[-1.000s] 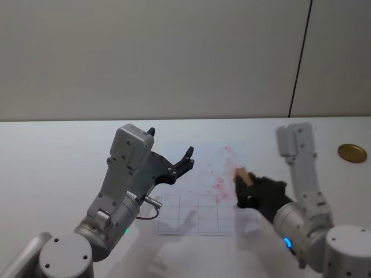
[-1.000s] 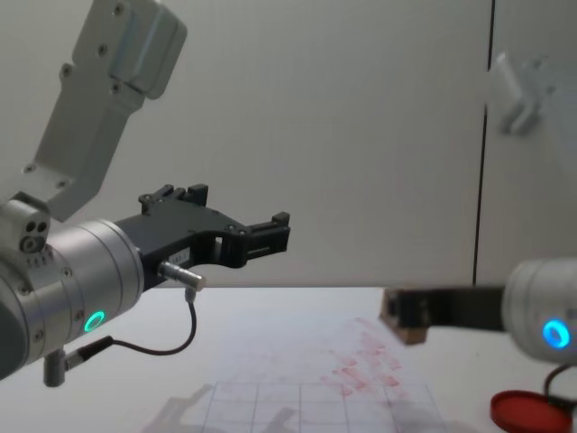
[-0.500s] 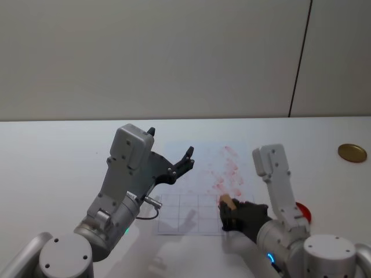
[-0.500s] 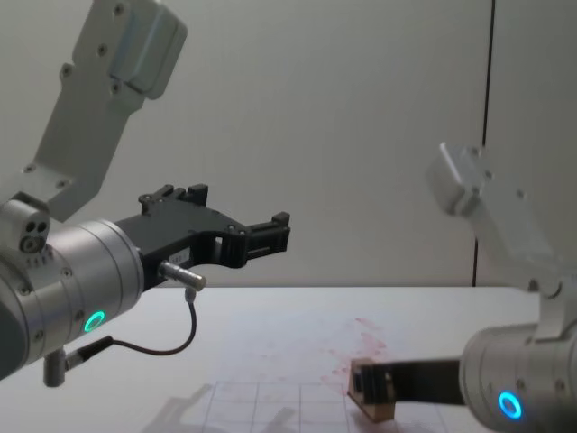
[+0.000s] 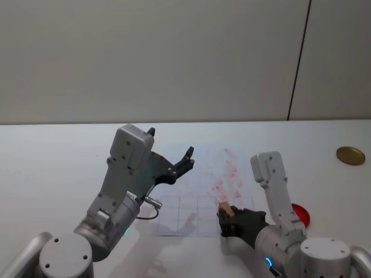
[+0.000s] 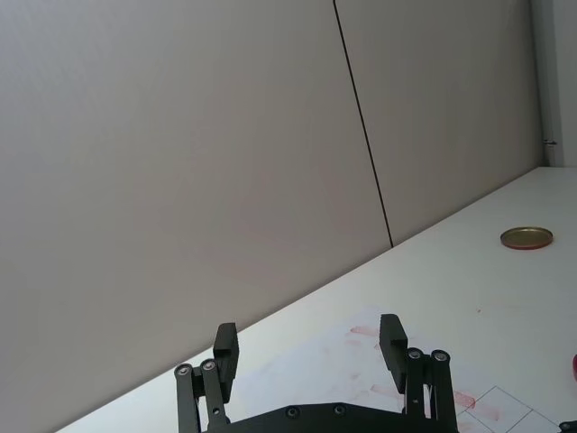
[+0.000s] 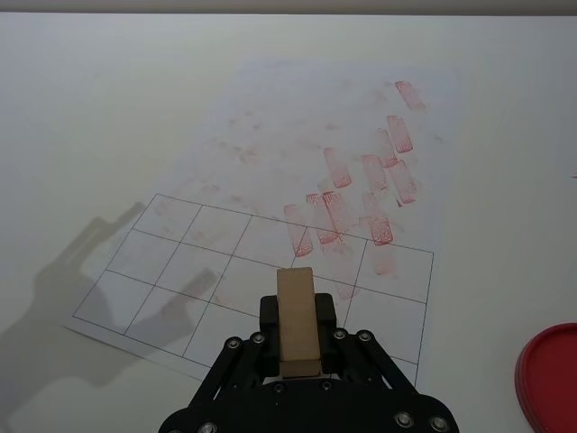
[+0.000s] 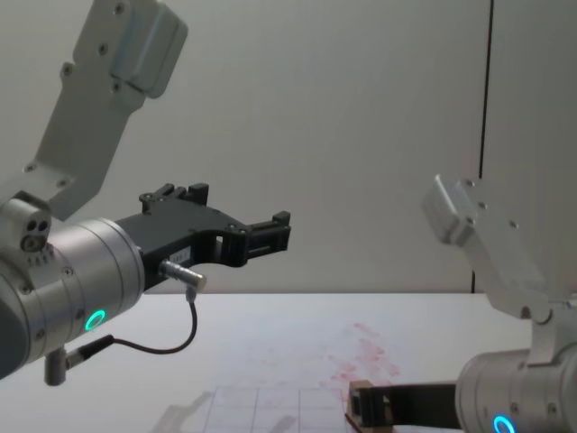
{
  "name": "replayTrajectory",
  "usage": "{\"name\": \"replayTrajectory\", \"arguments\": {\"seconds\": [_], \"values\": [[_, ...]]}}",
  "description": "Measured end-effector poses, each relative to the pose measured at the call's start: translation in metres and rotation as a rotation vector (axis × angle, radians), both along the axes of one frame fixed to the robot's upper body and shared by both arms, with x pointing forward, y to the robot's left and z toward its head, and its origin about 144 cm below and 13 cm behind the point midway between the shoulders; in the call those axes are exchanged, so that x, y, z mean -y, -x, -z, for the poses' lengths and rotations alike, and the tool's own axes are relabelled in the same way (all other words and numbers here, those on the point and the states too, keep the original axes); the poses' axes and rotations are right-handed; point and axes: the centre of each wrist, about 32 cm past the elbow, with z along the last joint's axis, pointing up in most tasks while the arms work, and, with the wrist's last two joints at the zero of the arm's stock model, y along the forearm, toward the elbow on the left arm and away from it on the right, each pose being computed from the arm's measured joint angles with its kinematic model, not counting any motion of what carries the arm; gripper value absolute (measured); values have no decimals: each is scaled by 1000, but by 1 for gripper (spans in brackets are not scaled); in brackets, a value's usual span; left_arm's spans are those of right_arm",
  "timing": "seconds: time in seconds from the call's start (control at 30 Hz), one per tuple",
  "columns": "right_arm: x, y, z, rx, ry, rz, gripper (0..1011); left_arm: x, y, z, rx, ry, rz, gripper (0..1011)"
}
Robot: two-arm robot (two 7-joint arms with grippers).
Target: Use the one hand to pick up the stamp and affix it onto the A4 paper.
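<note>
– Down at the near right corner of the grid, that's where the action is! The right claw (image 5: 227, 215) reaches in low from the robot's side, blue ring glowing on its wrist, and it's clamped tight around the stamp (image 7: 296, 334).

– And what a grip. The little tan wooden block sits squarely between the two black fingers, long side pointing forward, away from the robot.

– Where is it against the A4 paper (image 7: 261, 144)?

– Over the sheet's near rows of grid squares, towards the right-hand columns. The red rectangular prints cluster just beyond it, running up to the far right of the sheet. Whether the stamp's face is actually touching the paper, I cannot tell; from the chest view it hangs very low, close to the surface.

– Now the other side?

– The left claw (image 6: 307, 336) hangs high above the bench (image 5: 52, 156), over the sheet's left half, green ring lit. Fingers spread wide, nothing between them. Its shadow falls across the near left grid squares.

– Anything else out there?

– The red ink pad (image 5: 299, 214) lies on the bench just right of the working arm, off the paper. Farther right and farther back there's a round gold lid (image 5: 351, 155), well apart from everything.
</note>
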Motion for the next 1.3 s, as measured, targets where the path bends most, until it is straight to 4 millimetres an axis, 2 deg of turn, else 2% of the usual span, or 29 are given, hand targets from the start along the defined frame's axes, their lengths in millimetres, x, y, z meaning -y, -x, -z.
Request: {"name": "replayTrajectory", "arguments": {"seconds": [0.43, 0.93, 1.3], "values": [[1, -4, 8, -36, 2, -5, 218, 0, 0, 0, 0, 0, 0, 993], [-1, -5, 8, -40, 23, -16, 218, 0, 0, 0, 0, 0, 0, 993], [-3, -2, -8, 26, 63, -25, 218, 0, 0, 0, 0, 0, 0, 993]]}}
